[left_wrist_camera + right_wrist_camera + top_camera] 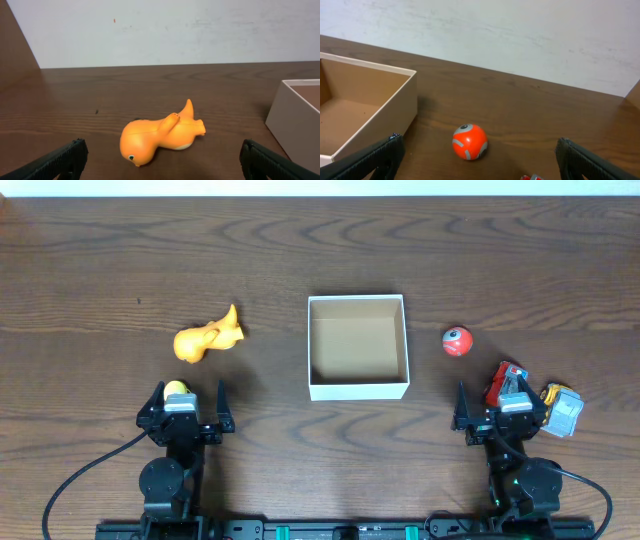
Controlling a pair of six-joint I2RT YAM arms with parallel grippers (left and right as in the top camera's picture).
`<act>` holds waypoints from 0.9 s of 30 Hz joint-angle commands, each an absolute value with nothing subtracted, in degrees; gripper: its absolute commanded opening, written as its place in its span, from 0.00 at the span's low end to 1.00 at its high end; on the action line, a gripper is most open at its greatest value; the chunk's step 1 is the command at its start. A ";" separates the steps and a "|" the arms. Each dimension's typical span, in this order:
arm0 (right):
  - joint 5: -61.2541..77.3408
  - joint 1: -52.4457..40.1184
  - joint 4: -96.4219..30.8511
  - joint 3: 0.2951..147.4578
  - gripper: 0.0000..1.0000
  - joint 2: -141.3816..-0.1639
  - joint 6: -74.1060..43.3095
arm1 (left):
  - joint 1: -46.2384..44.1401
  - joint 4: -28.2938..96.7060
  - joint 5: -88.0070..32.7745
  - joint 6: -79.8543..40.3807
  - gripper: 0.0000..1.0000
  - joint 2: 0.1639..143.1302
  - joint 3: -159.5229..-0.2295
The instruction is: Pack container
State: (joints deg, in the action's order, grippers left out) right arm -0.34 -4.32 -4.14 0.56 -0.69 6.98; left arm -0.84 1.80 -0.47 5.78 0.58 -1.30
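Note:
The container, a white square box with a brown inside, stands empty at the table's middle. Its corner shows in the left wrist view and the right wrist view. An orange toy creature lies on its side left of the box, ahead of my open left gripper; it shows in the left wrist view. A red and grey ball sits right of the box, ahead of my open right gripper; it shows in the right wrist view. Both grippers are empty.
A small yellow toy lies under the left gripper. A red toy and a yellow and grey toy lie next to the right gripper. A white wall runs along the far edge of the table.

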 commanded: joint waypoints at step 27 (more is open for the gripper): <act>3.51 -3.66 -6.26 6.02 0.99 -7.70 4.71 | -0.56 3.77 -1.13 -1.23 0.98 7.70 -7.57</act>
State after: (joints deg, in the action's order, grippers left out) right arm 2.63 -4.32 -6.28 2.59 -5.43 5.74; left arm -0.84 4.05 -0.91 0.10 5.50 -3.33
